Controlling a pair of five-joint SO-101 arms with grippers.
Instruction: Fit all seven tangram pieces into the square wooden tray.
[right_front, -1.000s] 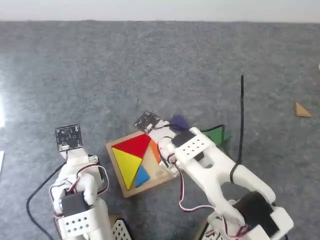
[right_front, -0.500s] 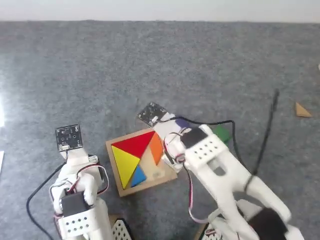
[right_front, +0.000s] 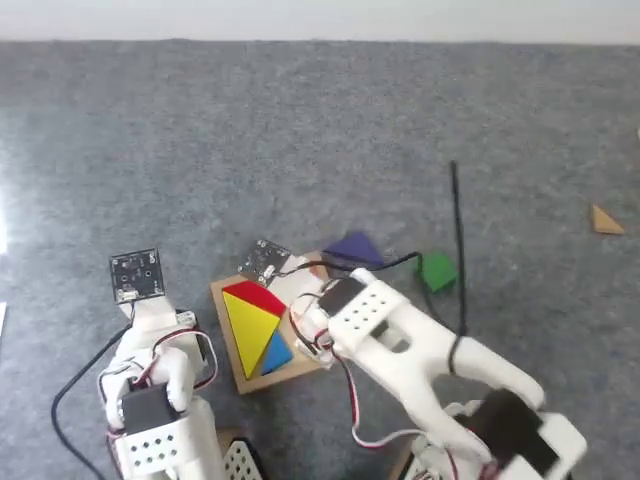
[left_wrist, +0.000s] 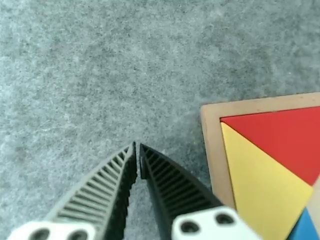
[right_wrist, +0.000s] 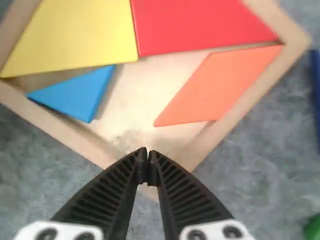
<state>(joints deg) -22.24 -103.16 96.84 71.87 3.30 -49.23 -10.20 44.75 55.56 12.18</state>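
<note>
The square wooden tray (right_front: 227, 290) lies on the grey carpet and holds a red triangle (right_front: 252, 295), a yellow triangle (right_front: 250, 325) and a blue triangle (right_front: 277, 353). The right wrist view adds an orange parallelogram (right_wrist: 220, 85) in the tray (right_wrist: 60, 132). My right gripper (right_wrist: 148, 157) is shut and empty over the tray's edge. A purple triangle (right_front: 353, 248) and a green square (right_front: 437, 270) lie beyond the tray. My left gripper (left_wrist: 137, 148) is shut over bare carpet beside the tray (left_wrist: 209, 135).
A small tan triangle (right_front: 603, 219) lies far off at the right. A black cable (right_front: 457, 240) rises from the right arm. The left arm (right_front: 150, 380) stays near the front edge.
The right arm swung left over the tray, now hiding the orange piece in the high view. The purple triangle and green square are uncovered. The left arm stayed put.
</note>
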